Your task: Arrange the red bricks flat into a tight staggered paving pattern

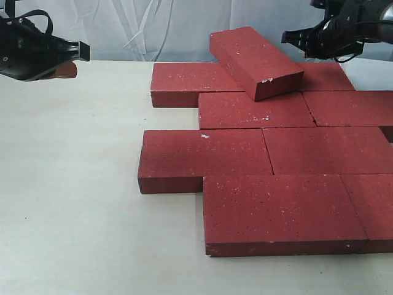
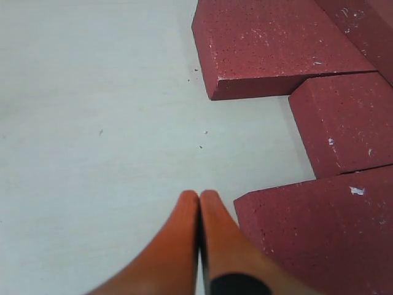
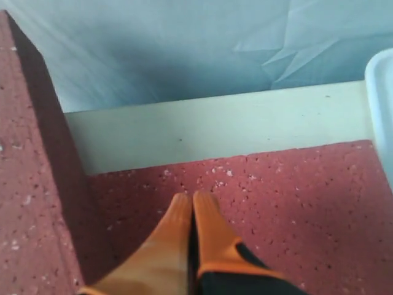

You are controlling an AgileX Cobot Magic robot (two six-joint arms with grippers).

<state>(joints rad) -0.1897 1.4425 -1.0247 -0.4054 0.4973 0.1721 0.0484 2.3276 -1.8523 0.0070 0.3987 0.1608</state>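
**One brick askew on top of four flat rows; both grippers closed and empty**

Layout. The red bricks lie on the right half of a pale table, in four rows from near to far, broad faces up, sides touching. Each flat one has its long axis running left-right. The left ends step in and out row by row. The third row from the far side reaches furthest left, and the near row and second row stop short of it. On the right the paving runs out of the exterior view.

Odd one. A stray brick rests on top of the far two rows, crossing their seam. Its long axis is diagonal, from far-left to near-right.

Open room. There is bare table all along the left of the rows and a strip along the near edge. A pale sheet hangs behind the far edge.

Left gripper. Orange fingertips pressed together, nothing between them. In the exterior view it hangs at far left, well apart from the rows.

Right gripper. Fingertips likewise together and empty. It is over the far-right flat brick, just beside the stray brick's raised side.
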